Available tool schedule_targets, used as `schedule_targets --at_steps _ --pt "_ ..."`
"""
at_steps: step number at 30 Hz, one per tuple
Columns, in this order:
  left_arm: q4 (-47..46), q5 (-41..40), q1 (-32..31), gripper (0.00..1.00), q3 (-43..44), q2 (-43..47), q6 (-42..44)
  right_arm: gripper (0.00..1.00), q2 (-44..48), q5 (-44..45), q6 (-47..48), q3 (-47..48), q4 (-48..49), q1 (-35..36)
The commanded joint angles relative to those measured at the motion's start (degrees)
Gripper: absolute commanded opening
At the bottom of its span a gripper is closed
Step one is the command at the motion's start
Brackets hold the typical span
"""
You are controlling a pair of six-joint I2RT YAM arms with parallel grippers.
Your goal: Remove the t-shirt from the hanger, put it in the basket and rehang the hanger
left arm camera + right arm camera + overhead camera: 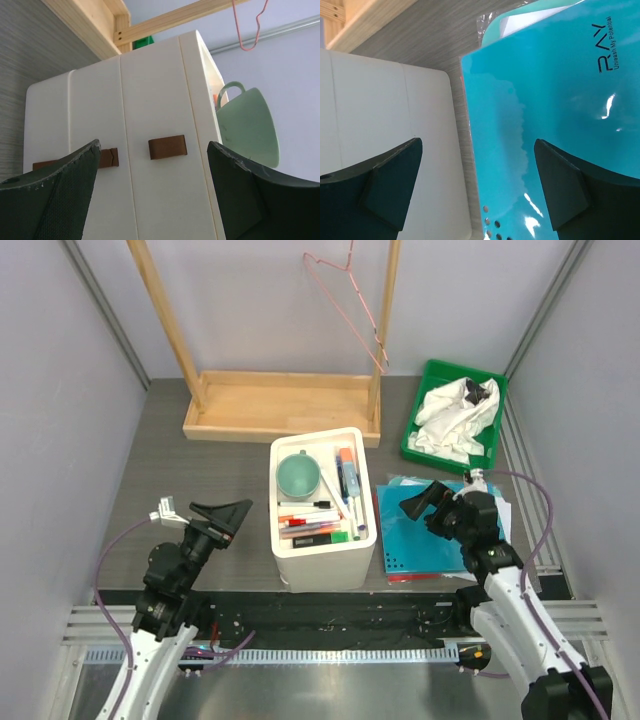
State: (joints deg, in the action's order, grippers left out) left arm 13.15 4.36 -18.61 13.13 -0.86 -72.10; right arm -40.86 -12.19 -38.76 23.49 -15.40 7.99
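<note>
Only overhead shows the crumpled white t-shirt [455, 415], off the thin wire hanger [345, 295]; my left gripper [225, 515] and right gripper [420, 502] gape empty.

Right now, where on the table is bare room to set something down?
Bare grey table lies left of the white organizer, between the wooden rack base and the left gripper. The right side is crowded: green tray holding the t-shirt, teal folder, right gripper.
</note>
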Motion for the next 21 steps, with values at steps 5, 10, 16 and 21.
schedule_targets --at_steps 5,10,16,21 --pt "-14.55 -3.92 0.33 0.89 -10.72 2.7 -2.78 0.99 16.06 1.02 -7.47 -19.87 23.65 0.27" --pt "-14.21 -2.6 0.33 0.89 -16.55 3.06 -4.9 0.99 23.53 2.16 -9.92 -28.75 25.68 0.27" --pt "-10.86 -1.81 0.24 0.9 -16.38 3.32 -2.61 0.99 33.98 5.5 -12.83 -30.25 19.71 0.27" --pt "-9.46 -1.73 0.33 0.9 -16.29 3.41 -2.61 0.99 37.61 5.95 -15.11 -29.9 16.1 0.27"
